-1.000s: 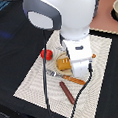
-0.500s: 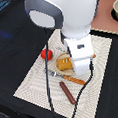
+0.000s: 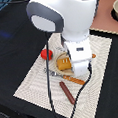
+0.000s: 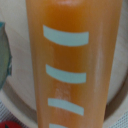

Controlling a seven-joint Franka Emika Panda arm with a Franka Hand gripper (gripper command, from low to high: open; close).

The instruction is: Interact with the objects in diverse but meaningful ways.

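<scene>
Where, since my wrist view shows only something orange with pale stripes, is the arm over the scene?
Observer: The arm hangs low over a woven mat, right by a yellow bread loaf.
Operator: There is a red sliver in one corner of my picture. What is it?
Observer: Probably the red tomato, which sits on the mat just to the exterior view's left of the loaf.
Operator: Is there anything else on the mat?
Observer: A sausage stick lies toward the mat's near edge, away from the arm.
</scene>
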